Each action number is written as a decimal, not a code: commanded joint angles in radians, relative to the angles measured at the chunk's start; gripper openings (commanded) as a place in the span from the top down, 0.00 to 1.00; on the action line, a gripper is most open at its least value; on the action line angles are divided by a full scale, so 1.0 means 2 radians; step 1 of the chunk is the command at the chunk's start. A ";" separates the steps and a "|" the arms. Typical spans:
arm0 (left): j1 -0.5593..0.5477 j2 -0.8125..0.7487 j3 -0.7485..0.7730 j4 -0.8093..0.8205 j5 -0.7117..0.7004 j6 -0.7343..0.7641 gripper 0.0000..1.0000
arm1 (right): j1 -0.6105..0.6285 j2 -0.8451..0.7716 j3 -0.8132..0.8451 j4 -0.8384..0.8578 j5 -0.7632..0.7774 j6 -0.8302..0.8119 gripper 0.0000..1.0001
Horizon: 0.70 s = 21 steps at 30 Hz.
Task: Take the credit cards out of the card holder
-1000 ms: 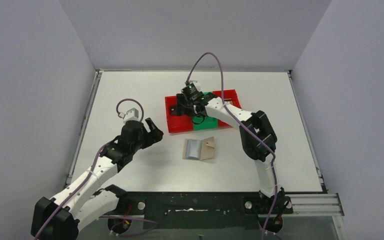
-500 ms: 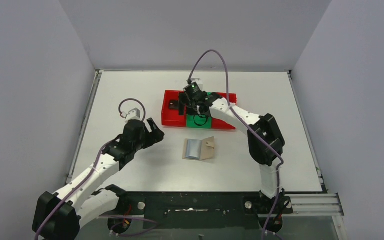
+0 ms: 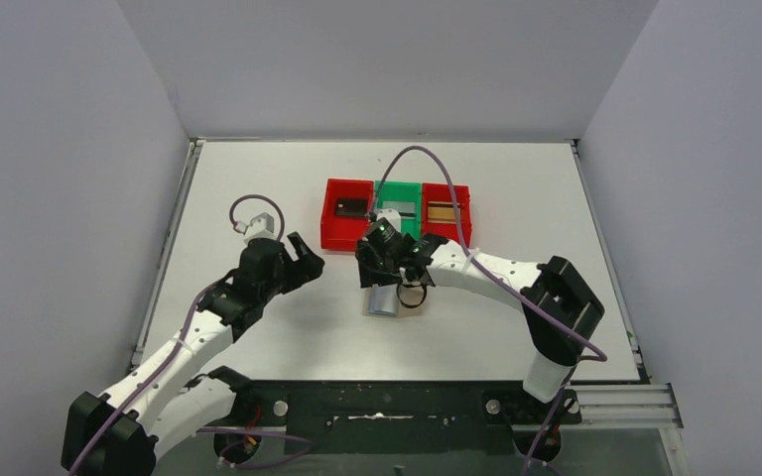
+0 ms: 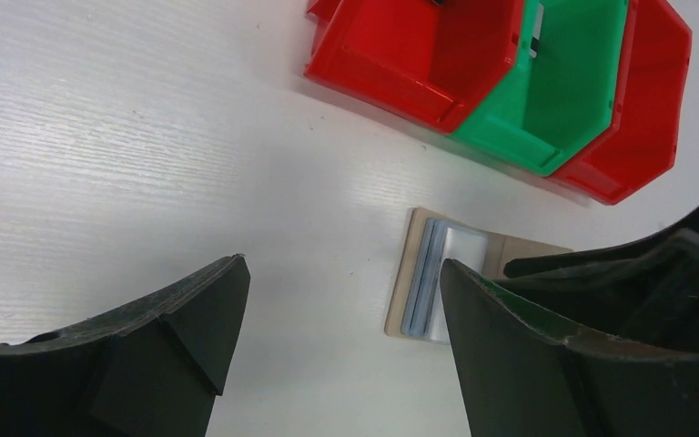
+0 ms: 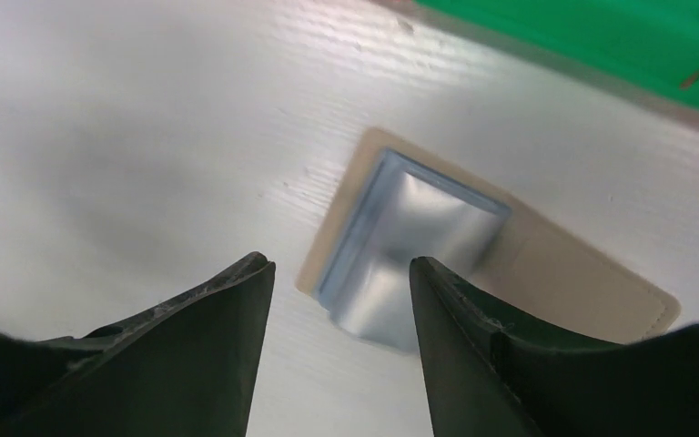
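I've got R end effector (image 5: 339,264) back from bins (image 3: 342,238), now over holder (image 5: 555,273), spread, empty; L end effector (image 4: 341,269) spread, idle; cards (image 3: 350,207) binned, so I reckon last check.

The top view looks down from above and behind the arm bases (image 3: 230,389), facing the far wall, and takes in the whole desk (image 3: 258,178) from its near edge to its far edge. The left wrist view sits low over the desk's left half, looking between its own jaws toward the card holder (image 4: 426,273) and the bins (image 4: 391,64). The right wrist view hangs close above the card holder, looking steeply down. All three views share the holder and some of the bins.
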 commanded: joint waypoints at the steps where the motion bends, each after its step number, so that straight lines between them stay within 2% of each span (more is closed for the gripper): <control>1: 0.003 -0.005 0.004 0.033 0.018 0.003 0.23 | -0.005 0.000 -0.037 0.007 0.009 0.037 0.43; 7: 0.001 0.019 0.006 0.072 0.080 0.025 0.24 | -0.030 -0.015 -0.077 -0.006 0.029 0.041 0.43; 9: -0.001 0.036 0.012 0.076 0.090 0.030 0.24 | -0.038 -0.020 -0.084 -0.005 0.026 0.035 0.39; 16: -0.004 0.055 0.021 0.081 0.090 0.032 0.25 | -0.037 -0.016 -0.073 -0.002 0.012 0.021 0.28; 21: -0.004 0.048 0.019 0.072 0.075 0.027 0.25 | -0.027 -0.004 -0.057 -0.002 0.011 0.023 0.24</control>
